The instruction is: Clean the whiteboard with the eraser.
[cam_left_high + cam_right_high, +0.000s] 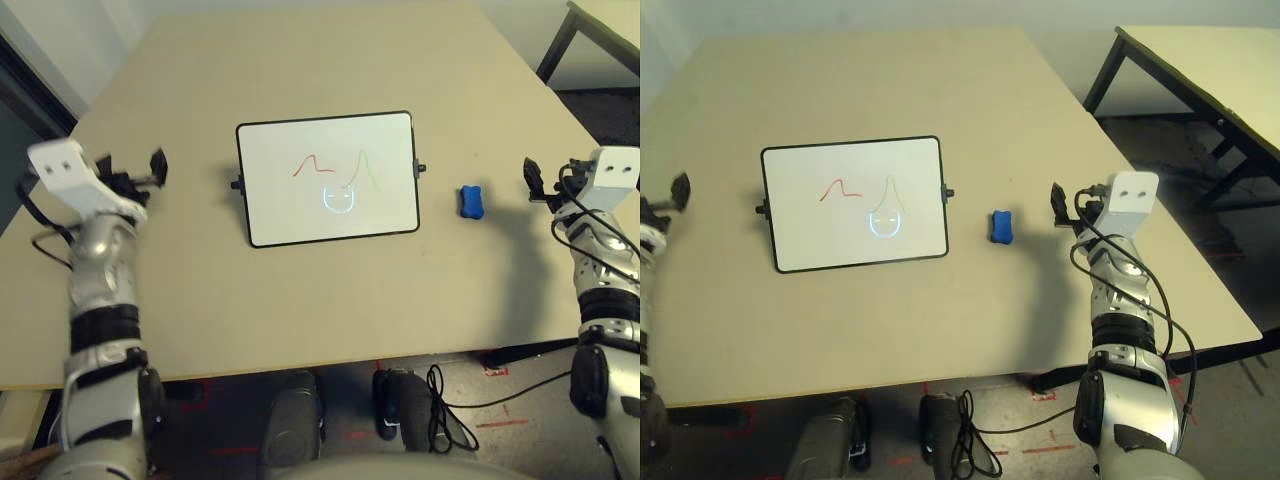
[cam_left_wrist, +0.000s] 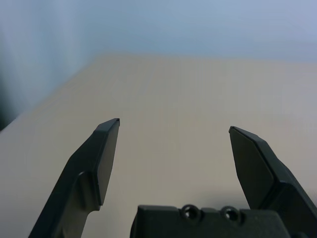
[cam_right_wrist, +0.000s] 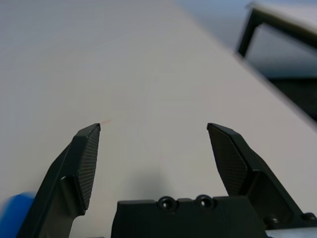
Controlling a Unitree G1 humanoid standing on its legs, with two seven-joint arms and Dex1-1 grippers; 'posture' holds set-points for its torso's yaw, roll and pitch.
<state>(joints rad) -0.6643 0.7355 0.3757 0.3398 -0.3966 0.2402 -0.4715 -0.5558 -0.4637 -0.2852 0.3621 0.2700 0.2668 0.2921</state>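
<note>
A broad beige table spread before you, a pale wall beyond its far edge and a second table off to the right, cut off by the frame. Above the right side of the tabletop, your right gripper stood open and empty, its two black fingers wide apart. Your left gripper, over the left side, was likewise open with nothing between its fingers; in the right eye view the picture's edge cut off much of that arm.

Just inward from your right gripper, the blue eraser lay on the table, apart from both the gripper and the whiteboard. The right wrist view caught only part of it, blurred, cropped by the frame and partly covered by a finger. Its long axis ran roughly from the near edge toward the far edge, its pinched waist between two broader ends.

The whiteboard sat between your two arms, drawn side in view, its long axis running left to right, the right end angled slightly away from you. It carried a red peaked line, a faint green one that was hard to trace, and a pale blue smiling face, glaring too brightly for its finer strokes to read.
</note>
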